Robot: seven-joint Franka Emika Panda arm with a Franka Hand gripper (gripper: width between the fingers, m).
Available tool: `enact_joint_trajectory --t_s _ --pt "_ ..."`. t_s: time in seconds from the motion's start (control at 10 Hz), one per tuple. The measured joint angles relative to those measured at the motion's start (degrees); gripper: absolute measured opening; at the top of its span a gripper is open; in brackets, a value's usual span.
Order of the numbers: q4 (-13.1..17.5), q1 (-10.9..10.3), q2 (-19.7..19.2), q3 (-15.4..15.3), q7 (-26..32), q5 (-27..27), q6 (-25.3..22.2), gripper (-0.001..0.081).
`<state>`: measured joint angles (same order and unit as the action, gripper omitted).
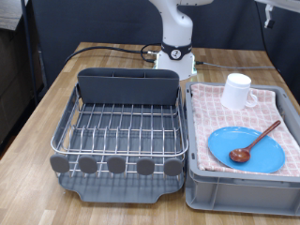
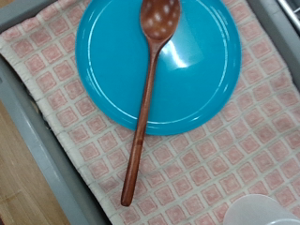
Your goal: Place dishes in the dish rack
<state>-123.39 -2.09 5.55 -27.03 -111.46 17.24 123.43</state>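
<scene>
On the cloth [image 1: 272,101]: one plate [image 1: 246,148], one spoon [image 1: 256,142], one mug [image 1: 237,91].

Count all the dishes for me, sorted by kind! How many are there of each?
Plate: 1, the light-blue plate on the pink checked cloth.
Mug: 1, the white mug.
Spoon: 1, the wooden spoon lying across the plate.
Total: 3 dishes, all in the grey crate; the dish rack holds 0.
</scene>
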Motion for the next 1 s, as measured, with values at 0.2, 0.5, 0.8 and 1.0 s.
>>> enact_joint_trajectory --t_s 0.2,0.5,0.8,1.0 --pt "-0.86 0.01 -0.87 0.32 0.0 0.02 2.49 0.0802" --pt "-2.21 0.08 -3.55 0.57 -1.8 6.43 7.48 0.0802" --pt "-3.73 0.13 -8.51 1.82 -10.08 14.13 13.55 0.0802" --pt "-4.72 0.12 -10.7 2.71 -14.18 17.71 16.36 0.0802"
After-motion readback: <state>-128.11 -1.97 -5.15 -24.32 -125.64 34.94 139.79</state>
